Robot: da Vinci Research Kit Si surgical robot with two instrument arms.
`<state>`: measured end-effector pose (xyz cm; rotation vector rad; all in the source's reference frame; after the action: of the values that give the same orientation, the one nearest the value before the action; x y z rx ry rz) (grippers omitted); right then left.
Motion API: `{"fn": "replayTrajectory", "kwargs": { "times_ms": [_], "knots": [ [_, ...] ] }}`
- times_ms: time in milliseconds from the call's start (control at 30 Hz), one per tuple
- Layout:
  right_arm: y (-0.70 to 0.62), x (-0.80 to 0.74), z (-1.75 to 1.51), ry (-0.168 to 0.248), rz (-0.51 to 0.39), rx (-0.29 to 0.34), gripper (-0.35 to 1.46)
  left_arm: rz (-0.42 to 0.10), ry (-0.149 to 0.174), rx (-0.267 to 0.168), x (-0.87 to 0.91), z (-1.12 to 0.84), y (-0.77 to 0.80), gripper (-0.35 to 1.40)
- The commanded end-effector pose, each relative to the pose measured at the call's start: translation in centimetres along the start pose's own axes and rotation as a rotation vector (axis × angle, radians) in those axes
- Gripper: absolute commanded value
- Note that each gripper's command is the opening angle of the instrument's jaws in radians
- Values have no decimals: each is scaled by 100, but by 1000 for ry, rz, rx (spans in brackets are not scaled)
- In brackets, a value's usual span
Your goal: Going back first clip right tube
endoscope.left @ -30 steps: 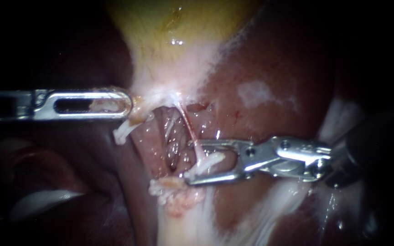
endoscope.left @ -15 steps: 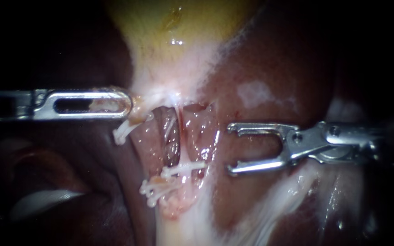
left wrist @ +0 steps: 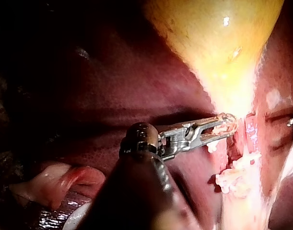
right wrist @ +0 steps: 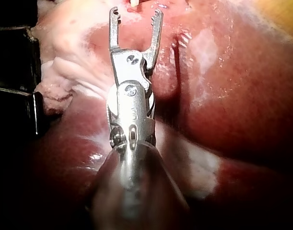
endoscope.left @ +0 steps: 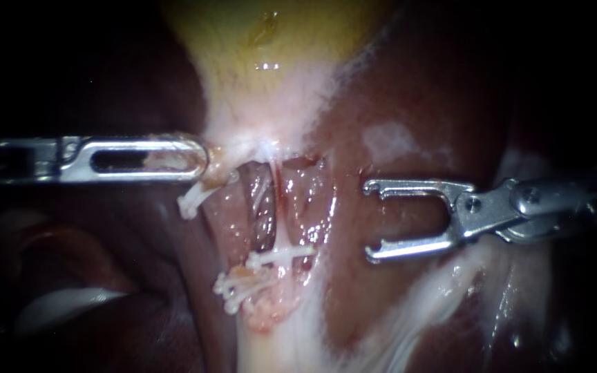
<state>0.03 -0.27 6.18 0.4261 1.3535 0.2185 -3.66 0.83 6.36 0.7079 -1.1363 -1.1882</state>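
The pale stalk of tissue [endoscope.left: 271, 345] lies nearest the endoscope, with a cluster of white clips [endoscope.left: 233, 287] on its upper end. Just beyond the cluster, the first clip [endoscope.left: 281, 255] sits crosswise on the right tube [endoscope.left: 276, 200], a thin pink strand that runs up through the opened window toward the gallbladder's neck. The right instrument [endoscope.left: 374, 221] stands beside this clip but apart from it. Its tool is open, with a wide gap between the two jaws and nothing held, and it hangs over the liver [endoscope.left: 409, 103]. The right wrist view confirms the empty gap. Across the window, the left instrument [endoscope.left: 202, 157] comes in level. Its tool is closed on the pale tissue at the neck of the gallbladder [endoscope.left: 264, 41], and the left wrist view shows tissue clamped between the jaws. A further white clip [endoscope.left: 191, 200] hangs just below that tip. The gallbladder itself, yellow and taut, lies farthest. Handling judgement: the clip is light and rigid, while the tube it is seated on is soft, wet and easily torn. Take no hold of either. If traction is needed, grasp the thicker pale tissue beside the neck. Direct the open tool away from the clip so that neither jaw hooks it.
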Motion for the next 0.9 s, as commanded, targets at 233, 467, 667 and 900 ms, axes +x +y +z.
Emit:
{"fn": "replayTrajectory", "kwargs": {
  "times_ms": [233,467,667,900],
  "knots": [
    [-1,0,-1,0,-6,1,50,28,16,-35,7,35,27,-35],
    [-1,0,-1,0,-6,1,50,31,17,-51,10,61,37,-35],
    [-1,0,-1,0,-6,1,50,33,23,-51,12,67,40,-35],
    [-1,1,0,0,-5,0,50,33,26,-53,12,68,40,-35]
  ]
}}
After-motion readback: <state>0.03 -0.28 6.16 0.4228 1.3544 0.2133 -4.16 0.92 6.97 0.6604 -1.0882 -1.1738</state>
